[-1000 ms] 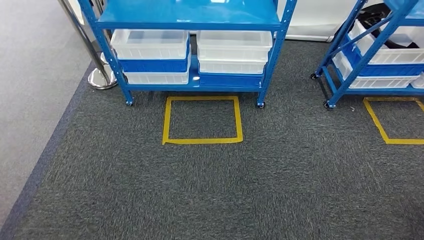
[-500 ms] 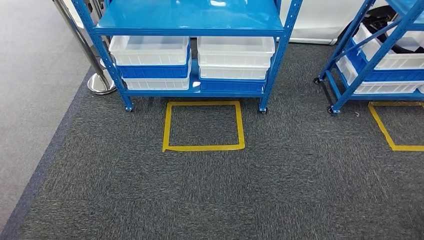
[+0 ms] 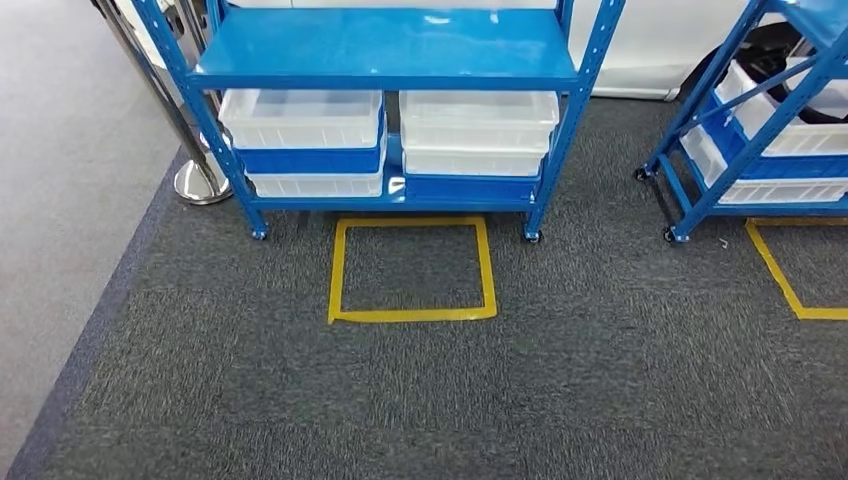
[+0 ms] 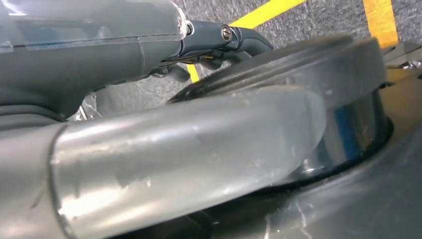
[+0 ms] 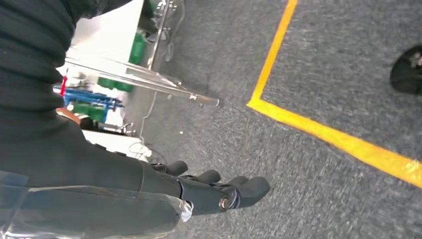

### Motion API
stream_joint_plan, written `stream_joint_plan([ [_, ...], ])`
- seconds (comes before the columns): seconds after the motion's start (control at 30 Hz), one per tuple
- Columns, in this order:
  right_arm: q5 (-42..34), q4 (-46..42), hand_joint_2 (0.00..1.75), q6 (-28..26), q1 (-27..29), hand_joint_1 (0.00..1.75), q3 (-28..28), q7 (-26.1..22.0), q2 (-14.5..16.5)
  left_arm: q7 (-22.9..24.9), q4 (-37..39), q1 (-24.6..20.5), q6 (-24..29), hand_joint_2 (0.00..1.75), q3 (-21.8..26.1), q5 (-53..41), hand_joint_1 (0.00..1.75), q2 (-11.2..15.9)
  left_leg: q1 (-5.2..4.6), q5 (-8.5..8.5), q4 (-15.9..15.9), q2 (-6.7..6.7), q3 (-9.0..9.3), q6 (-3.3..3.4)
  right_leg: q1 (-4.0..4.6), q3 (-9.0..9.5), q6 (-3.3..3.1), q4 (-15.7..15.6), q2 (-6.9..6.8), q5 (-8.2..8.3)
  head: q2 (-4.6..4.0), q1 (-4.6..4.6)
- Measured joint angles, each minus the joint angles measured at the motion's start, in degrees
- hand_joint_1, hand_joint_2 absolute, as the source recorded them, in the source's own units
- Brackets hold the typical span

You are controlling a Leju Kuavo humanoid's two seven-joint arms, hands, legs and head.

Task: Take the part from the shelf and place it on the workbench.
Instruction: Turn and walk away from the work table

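The part, we are judging, is lying in one of the shelf bins; which one, we cannot tell. Nearest, the right robot hand [image 5: 214, 191] is hanging wide and holding nothing. The left robot hand [image 4: 174, 149] is open and holding nothing. We are reading this as the approach step. Next we are needing to stand in the one whole tape square [image 3: 412, 315] on the carpet [image 3: 400, 400] and reach in. Beyond it we are counting two shelves, the near shelf [image 3: 385, 45] and a second shelf [image 3: 735, 150]. There are two bin stacks [image 3: 300, 118] on the near one, and two posts [image 3: 150, 90].
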Motion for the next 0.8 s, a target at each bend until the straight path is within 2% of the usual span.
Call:
stream_joint_plan([
  [0.03,0.1,0.0,1.75,0.0,0.0,0.00,0.0,-0.1,0.0,0.0,0.1,-0.1,0.0,0.00,0.0,0.0,0.00,0.0,0.08,-0.09,-0.4,-0.04,0.71,0.34,-0.03,-0.58,0.15,1.4,-0.02,-0.26,-0.01,0.02],
  [0.07,0.2,0.0,1.75,0.0,-0.1,0.00,-0.1,-0.1,0.0,0.0,0.1,-0.1,0.0,0.00,0.1,-0.1,0.00,-0.1,0.16,-0.22,-0.7,-0.06,1.30,0.67,-0.03,-1.93,0.21,3.9,-0.03,-1.14,-0.01,0.03],
  [0.17,0.3,0.0,1.75,0.0,-0.1,0.00,-0.1,-0.3,0.0,0.0,0.3,-0.2,0.0,0.00,0.2,-0.3,0.00,-0.1,-0.02,-1.09,-0.8,-0.10,2.07,1.37,0.18,-8.59,0.29,13.0,-0.04,-5.35,-0.02,0.01],
  [0.2,0.3,0.0,1.75,0.1,-0.1,0.00,-0.1,-0.4,0.0,0.0,0.3,-0.2,0.0,0.00,0.2,-0.3,0.00,-0.1,-0.12,-1.52,-0.8,-0.19,2.51,1.43,0.25,-10.14,0.24,14.2,-0.04,-5.69,-0.02,0.02],
  [0.23,0.3,0.0,1.75,0.1,0.0,0.00,-0.2,-0.4,0.0,0.0,0.4,-0.2,0.0,0.00,0.3,-0.3,0.00,-0.1,-0.20,-2.02,-0.8,-0.31,3.16,1.43,0.38,-10.84,0.06,13.5,-0.04,-4.77,-0.01,0.02],
  [0.27,0.4,0.0,1.75,0.2,0.1,0.00,-0.2,-0.4,0.0,0.0,0.4,-0.2,0.0,0.00,0.3,-0.4,0.00,-0.1,-0.28,-2.58,-0.8,-0.41,3.95,1.37,0.58,-10.75,-0.28,11.1,-0.04,-2.68,-0.01,0.03],
  [0.3,0.4,0.0,1.75,0.3,0.2,0.00,-0.2,-0.4,0.0,0.0,0.4,-0.1,-0.1,0.00,0.4,-0.4,0.00,-0.1,-0.32,-3.21,-0.8,-0.45,4.67,1.29,0.90,-10.27,-0.83,7.6,-0.04,0.46,-0.01,0.04],
  [0.33,0.4,0.0,1.75,0.4,0.4,0.00,-0.3,-0.5,-0.1,0.0,0.5,-0.1,-0.1,0.00,0.4,-0.4,0.00,-0.1,-0.42,-3.84,-0.8,-0.46,5.42,1.10,1.27,-9.84,-1.34,4.7,-0.02,2.71,-0.01,0.01],
  [0.4,0.4,0.0,1.75,0.7,0.5,0.00,-0.4,-0.7,-0.2,0.1,0.7,-0.2,-0.1,0.00,0.6,-0.4,0.00,-0.2,-0.58,-4.93,-0.9,-0.44,6.28,0.55,1.82,-9.31,-2.14,1.7,0.14,4.67,-0.02,0.05],
  [0.43,0.4,0.0,1.75,0.7,0.5,0.00,-0.5,-0.8,-0.2,0.1,0.8,-0.2,-0.2,0.00,0.6,-0.4,0.00,-0.2,-0.69,-5.16,-0.8,-0.44,6.84,0.23,1.83,-9.08,-2.33,1.5,0.24,4.31,-0.01,0.07],
  [0.5,0.4,0.0,1.75,0.7,0.5,0.00,-0.5,-0.9,-0.1,0.1,0.8,-0.4,-0.2,0.00,0.7,-0.4,0.00,-0.1,-0.87,-5.41,-0.2,-0.40,7.57,-0.32,1.42,-7.75,-2.74,0.7,0.25,4.69,-0.01,0.12],
  [0.53,0.4,0.0,1.75,0.7,0.5,0.00,-0.5,-0.9,-0.1,0.1,0.8,-0.4,-0.2,0.00,0.8,-0.4,0.00,-0.1,-0.87,-5.57,1.2,-0.36,7.18,-0.64,1.18,-6.98,-2.99,0.3,0.21,4.57,-0.01,0.11],
  [0.57,0.4,0.0,1.75,0.7,0.5,0.00,-0.5,-1.0,0.0,0.1,0.8,-0.4,-0.2,0.00,0.8,-0.4,0.00,-0.1,-0.79,-6.13,3.5,-0.32,5.97,-1.00,1.02,-6.29,-3.23,0.0,0.14,4.37,-0.01,0.09],
  [0.63,0.4,0.0,1.75,0.7,0.5,0.00,-0.5,-1.0,0.0,0.0,0.8,-0.5,-0.2,0.00,0.9,-0.4,0.00,0.0,-0.42,-8.49,10.0,-0.23,1.66,-1.75,0.88,-5.38,-3.56,-0.3,0.06,3.71,-0.02,0.04],
  [0.67,0.4,0.0,1.75,0.8,0.4,0.00,-0.5,-1.1,0.0,0.0,0.8,-0.6,-0.2,0.00,0.9,-0.4,0.00,0.0,-0.24,-9.86,12.7,-0.23,-0.59,-2.07,0.82,-4.88,-3.56,-0.4,0.06,3.21,-0.01,0.04],
  [0.7,0.4,0.0,1.75,0.9,0.4,0.00,-0.5,-1.2,0.0,0.0,0.8,-0.7,-0.2,0.00,0.9,-0.4,0.00,0.0,-0.13,-10.58,14.0,-0.23,-2.19,-2.30,0.74,-4.23,-3.49,-0.4,0.08,2.64,-0.01,0.04],
  [0.73,0.4,0.0,1.75,1.0,0.4,0.00,-0.6,-1.3,0.0,-0.1,0.8,-0.7,-0.2,0.00,0.9,-0.4,0.00,0.1,-0.05,-10.07,13.4,-0.22,-2.89,-2.44,0.64,-3.43,-3.36,-0.4,0.13,2.03,-0.01,0.04],
  [0.77,0.4,0.0,1.75,1.1,0.4,0.00,-0.6,-1.4,0.0,-0.1,0.8,-0.8,-0.2,0.00,0.9,-0.4,0.00,0.1,0.01,-8.31,11.3,-0.21,-2.97,-2.52,0.52,-2.48,-3.18,-0.4,0.17,1.35,-0.01,0.04],
  [0.8,0.4,0.0,1.75,1.1,0.5,0.00,-0.6,-1.5,0.0,0.0,0.8,-0.8,-0.2,0.00,0.9,-0.4,0.00,0.1,0.05,-5.24,8.0,-0.18,-2.53,-2.49,0.43,-1.70,-2.97,-0.4,0.20,0.69,-0.01,0.05],
])
